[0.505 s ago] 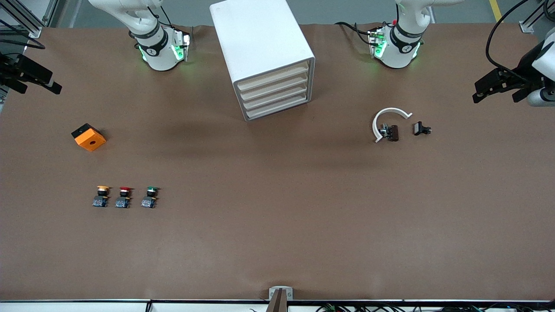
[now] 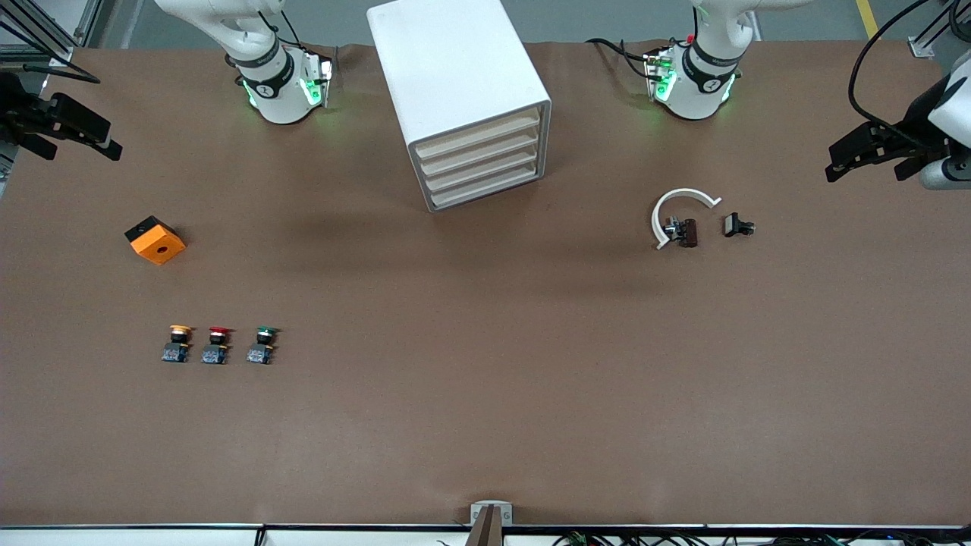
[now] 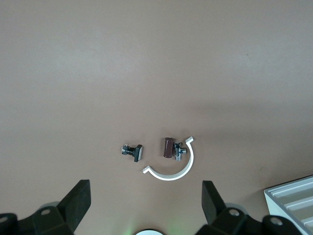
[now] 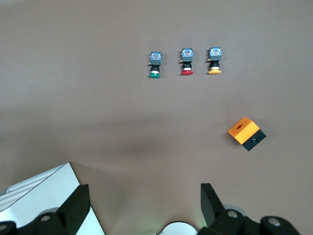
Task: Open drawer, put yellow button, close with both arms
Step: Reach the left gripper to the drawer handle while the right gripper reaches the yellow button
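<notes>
Drawer [image 2: 478, 133] shut, topmost in the cabinet [image 2: 455, 68]. Yellow button [image 2: 178, 343] well off toward the right arm's end: light, rigid, probably best pinched across its block base. Left gripper [image 2: 872, 152] and right gripper [image 2: 68, 133] both spread wide, empty.

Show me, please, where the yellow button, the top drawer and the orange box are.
yellow button [image 2: 180, 330]: front view, yellow cap.
drawer [image 2: 478, 133]: front view, cream front.
orange box [image 2: 157, 242]: front view, top face.

Right gripper [image 2: 72, 133], high over the bench [image 2: 485, 394] edge at its own end, has shifted slightly inward; left gripper [image 2: 872, 152] has barely moved.
</notes>
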Motion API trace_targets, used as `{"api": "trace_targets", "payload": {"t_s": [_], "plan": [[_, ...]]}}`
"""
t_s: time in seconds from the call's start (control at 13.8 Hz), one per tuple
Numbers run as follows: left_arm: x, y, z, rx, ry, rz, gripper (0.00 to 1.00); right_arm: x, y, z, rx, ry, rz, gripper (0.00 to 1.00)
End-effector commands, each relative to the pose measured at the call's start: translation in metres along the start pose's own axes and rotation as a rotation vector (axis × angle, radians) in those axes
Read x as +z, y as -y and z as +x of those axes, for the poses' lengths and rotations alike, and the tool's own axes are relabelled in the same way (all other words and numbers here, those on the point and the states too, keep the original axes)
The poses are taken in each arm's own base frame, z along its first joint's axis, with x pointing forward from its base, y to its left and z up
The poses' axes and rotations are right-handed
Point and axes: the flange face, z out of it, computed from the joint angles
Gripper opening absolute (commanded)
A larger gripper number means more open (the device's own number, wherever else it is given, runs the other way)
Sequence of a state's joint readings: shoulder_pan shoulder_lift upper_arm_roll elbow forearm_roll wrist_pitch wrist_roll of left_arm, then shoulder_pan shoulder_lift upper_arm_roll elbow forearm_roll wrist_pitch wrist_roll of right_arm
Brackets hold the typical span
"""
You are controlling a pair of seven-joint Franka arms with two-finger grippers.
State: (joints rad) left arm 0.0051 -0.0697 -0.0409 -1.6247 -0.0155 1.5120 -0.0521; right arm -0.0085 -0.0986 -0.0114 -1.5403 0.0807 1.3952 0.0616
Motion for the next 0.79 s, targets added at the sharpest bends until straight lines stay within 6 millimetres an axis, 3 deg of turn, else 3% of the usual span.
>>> {"api": "trace_targets", "payload": {"t_s": [0.0, 0.29, 0.58, 0.72], "plan": [[0.01, 0.003, 0.009, -0.011, 0.033, 0.011, 1.0, -0.001, -0.002, -0.007, 0.001, 0.008, 0.0, 1.0], [0.054, -0.005, 0.029, -0.022, 0.123, 0.017, 1.0, -0.001, 0.002, -0.008, -0.004, 0.017, -0.001, 1.0], [0.13, -0.021, 0.062, -0.008, 0.252, -0.021, 1.0, -0.002, 0.003, -0.016, -0.008, 0.049, -0.004, 1.0], [0.165, -0.04, 0.075, 0.002, 0.29, -0.014, 1.0, -0.004, -0.003, -0.015, 0.007, 0.047, -0.001, 1.0]]}}
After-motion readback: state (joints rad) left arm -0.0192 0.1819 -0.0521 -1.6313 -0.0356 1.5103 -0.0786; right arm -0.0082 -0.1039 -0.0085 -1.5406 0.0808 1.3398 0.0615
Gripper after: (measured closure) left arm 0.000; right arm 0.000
